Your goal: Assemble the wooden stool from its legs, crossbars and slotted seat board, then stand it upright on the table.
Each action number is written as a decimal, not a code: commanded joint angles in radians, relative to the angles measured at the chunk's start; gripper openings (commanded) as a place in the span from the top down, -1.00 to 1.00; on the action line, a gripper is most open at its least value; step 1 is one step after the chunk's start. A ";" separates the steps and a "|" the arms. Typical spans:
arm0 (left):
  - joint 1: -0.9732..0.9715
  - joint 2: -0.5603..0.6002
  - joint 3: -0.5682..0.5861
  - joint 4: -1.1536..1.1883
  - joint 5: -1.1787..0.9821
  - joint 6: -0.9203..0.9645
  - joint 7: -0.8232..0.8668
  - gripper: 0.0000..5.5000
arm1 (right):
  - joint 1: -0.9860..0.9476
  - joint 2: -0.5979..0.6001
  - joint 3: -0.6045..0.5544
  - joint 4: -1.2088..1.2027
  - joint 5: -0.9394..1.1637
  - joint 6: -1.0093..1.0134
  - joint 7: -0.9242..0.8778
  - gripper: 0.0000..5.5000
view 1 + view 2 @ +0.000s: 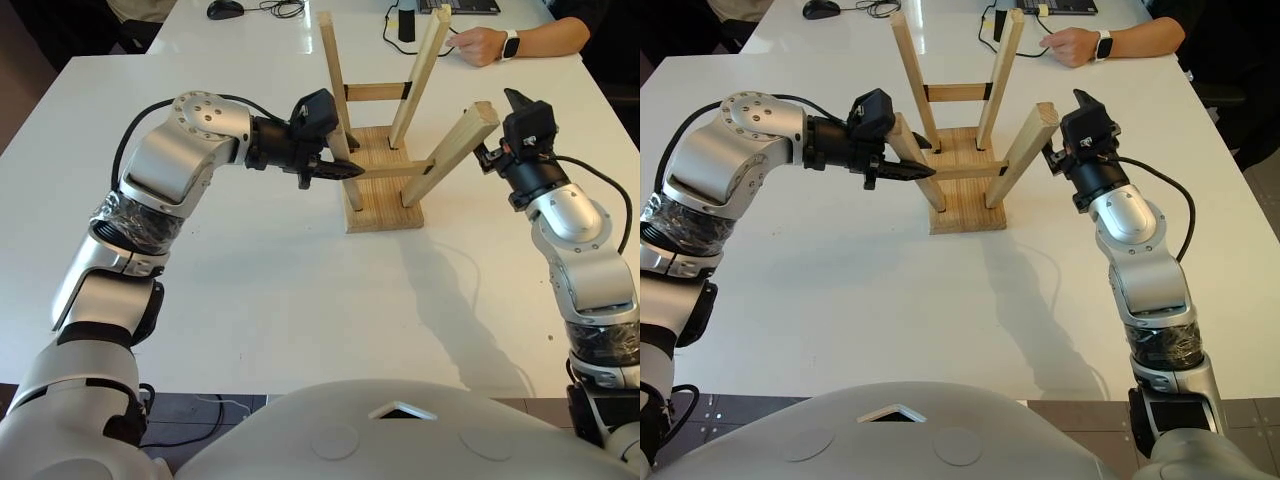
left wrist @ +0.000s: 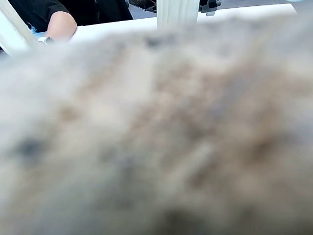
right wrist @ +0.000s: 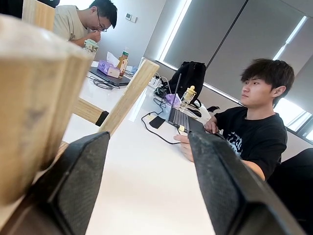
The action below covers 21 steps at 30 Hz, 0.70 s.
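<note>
Wood pcs: 4 legs point(image 1: 335, 60), 2 crossbars point(image 1: 375, 92), 1 seat board point(image 1: 385, 212); 1 table point(image 1: 250, 290).

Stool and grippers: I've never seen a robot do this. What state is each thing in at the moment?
stool: upside down, seat board flat on the table, legs pointing up
near right leg: leaning outward
far crossbar: fitted between the two far legs
right gripper: open, beside the near right leg's top
left gripper: at the near left leg; open or shut unclear
</note>
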<state>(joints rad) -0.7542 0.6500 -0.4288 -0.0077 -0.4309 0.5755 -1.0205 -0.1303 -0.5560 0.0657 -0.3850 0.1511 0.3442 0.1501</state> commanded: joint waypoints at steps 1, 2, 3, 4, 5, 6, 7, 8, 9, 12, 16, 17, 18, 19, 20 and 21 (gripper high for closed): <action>0.121 -0.056 -0.156 0.074 0.144 0.116 0.071 0.26 | 0.022 -0.009 0.009 0.066 0.016 -0.063 0.136 -0.08; 0.123 -0.054 -0.153 0.073 0.146 0.118 0.069 0.26 | 0.026 -0.047 -0.029 0.148 -0.048 -0.080 0.097 -0.08; 0.126 -0.054 -0.150 0.071 0.149 0.120 0.068 0.26 | 0.029 -0.070 -0.071 0.212 -0.084 -0.083 0.068 -0.08; 0.126 -0.055 -0.148 0.071 0.151 0.122 0.067 0.26 | 0.031 -0.083 -0.109 0.255 -0.106 -0.085 0.044 -0.08; 0.126 -0.055 -0.147 0.070 0.152 0.124 0.067 0.26 | 0.031 -0.093 -0.137 0.291 -0.134 -0.092 0.015 -0.08; 0.125 -0.055 -0.147 0.071 0.153 0.124 0.067 0.26 | 0.028 -0.093 -0.156 0.313 -0.161 -0.098 -0.013 -0.08; 0.124 -0.056 -0.147 0.072 0.154 0.124 0.067 0.26 | 0.023 -0.089 -0.166 0.326 -0.184 -0.104 -0.037 -0.08; 0.122 -0.056 -0.147 0.075 0.156 0.123 0.066 0.26 | 0.017 -0.081 -0.163 0.327 -0.213 -0.107 -0.059 -0.08; 0.120 -0.057 -0.147 0.078 0.158 0.122 0.063 0.26 | 0.012 -0.070 -0.159 0.320 -0.234 -0.109 -0.072 -0.08; 0.117 -0.056 -0.143 0.082 0.161 0.121 0.056 0.26 | -0.018 -0.010 -0.107 0.270 -0.279 -0.102 -0.094 -0.08; 0.118 -0.056 -0.146 0.077 0.164 0.125 0.054 0.26 | -0.074 0.213 0.120 0.053 -0.111 -0.068 0.019 -0.08; 0.115 -0.059 -0.150 0.071 0.163 0.129 0.051 0.26 | -0.076 0.276 0.204 -0.092 0.036 -0.023 0.091 -0.08; 0.114 -0.061 -0.153 0.065 0.162 0.132 0.048 0.26 | -0.077 0.310 0.250 -0.200 0.143 0.017 0.144 -0.08; 0.112 -0.061 -0.153 0.063 0.162 0.132 0.043 0.26 | -0.076 0.324 0.247 -0.275 0.243 0.062 0.176 -0.08; 0.112 -0.059 -0.150 0.062 0.161 0.132 0.040 0.26 | -0.073 0.307 0.204 -0.294 0.295 0.088 0.196 -0.08; 0.115 -0.058 -0.145 0.063 0.161 0.131 0.039 0.26 | -0.070 0.287 0.159 -0.287 0.318 0.107 0.209 -0.08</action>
<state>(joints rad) -0.7547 0.6496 -0.4080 -0.0049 -0.3769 0.6074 -1.0105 -0.1290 -0.3575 0.0823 -0.3364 0.1060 0.4148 0.0956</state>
